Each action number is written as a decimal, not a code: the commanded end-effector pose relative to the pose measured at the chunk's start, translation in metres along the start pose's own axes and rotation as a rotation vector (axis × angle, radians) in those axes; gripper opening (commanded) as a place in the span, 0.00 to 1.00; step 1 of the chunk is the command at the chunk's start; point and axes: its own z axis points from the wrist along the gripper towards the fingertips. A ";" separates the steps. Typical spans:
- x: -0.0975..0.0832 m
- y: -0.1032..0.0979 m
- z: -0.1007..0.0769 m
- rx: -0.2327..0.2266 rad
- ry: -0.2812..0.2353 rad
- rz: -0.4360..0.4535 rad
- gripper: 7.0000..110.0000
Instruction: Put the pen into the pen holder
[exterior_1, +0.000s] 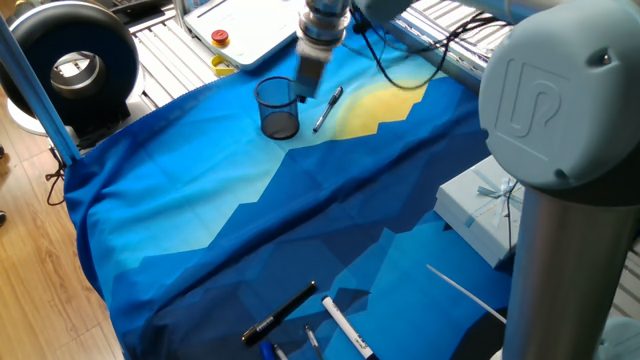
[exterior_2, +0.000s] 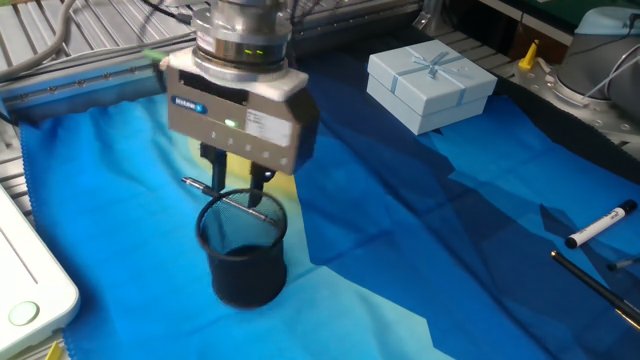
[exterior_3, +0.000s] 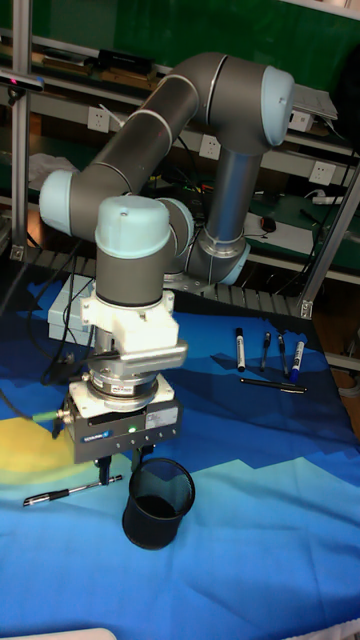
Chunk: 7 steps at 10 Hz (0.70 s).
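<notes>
Still flat on the desk (exterior_1: 200, 230) beside the holder (exterior_2: 240, 250), the pen (exterior_1: 327, 108) lies under the claw (exterior_2: 236, 180), whose fingers seem parted and empty, presumably positioned for a pickup.

My end effector (exterior_2: 236, 182) body: a small blue label with white lettering beside a green light; too blurred to read in the other fixed view, too small in the tall fixed view.
My arm's joint cap (exterior_1: 560, 95): an embossed logo shaped like the letters "UR", seen in one fixed view.
Markers (exterior_3: 243, 352) at the far side of the tabletop: no print I can make out.
Gift box (exterior_2: 430, 88): nothing written on it.
</notes>
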 end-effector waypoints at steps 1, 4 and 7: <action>0.037 0.018 -0.013 -0.050 0.172 0.275 0.00; 0.046 -0.022 -0.015 0.073 0.158 0.088 0.00; 0.042 -0.045 0.009 0.142 0.116 -0.070 0.00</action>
